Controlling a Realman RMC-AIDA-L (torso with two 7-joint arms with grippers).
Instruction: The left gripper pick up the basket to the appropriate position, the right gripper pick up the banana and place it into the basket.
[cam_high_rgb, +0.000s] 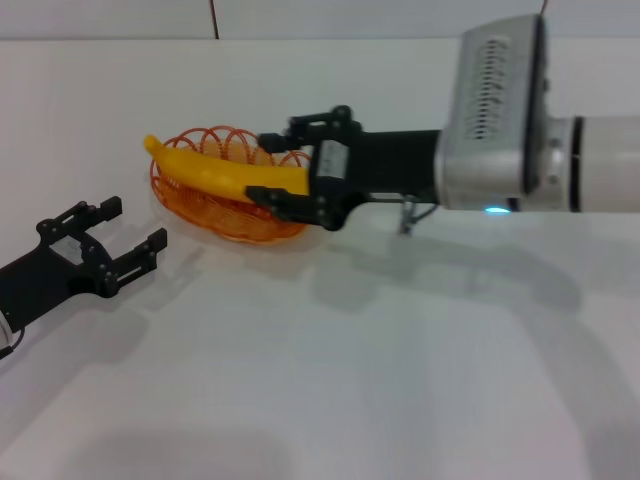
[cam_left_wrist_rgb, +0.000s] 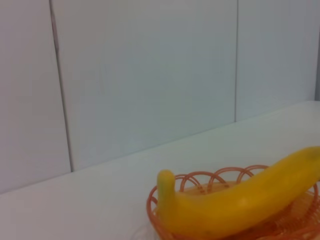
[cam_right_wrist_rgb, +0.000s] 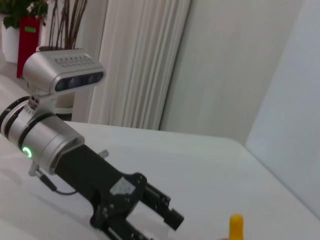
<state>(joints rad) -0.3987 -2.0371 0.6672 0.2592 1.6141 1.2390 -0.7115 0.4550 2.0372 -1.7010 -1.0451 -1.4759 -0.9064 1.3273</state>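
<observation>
Beside basket (cam_high_rgb: 215, 215), open left hand (cam_high_rgb: 120, 235)

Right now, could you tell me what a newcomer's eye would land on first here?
The curved bright-yellow banana lying across the small orange looped-wire basket on the white table. The labelled black right gripper grips the banana's near end. The labelled black left gripper waits open, left of the basket.
</observation>
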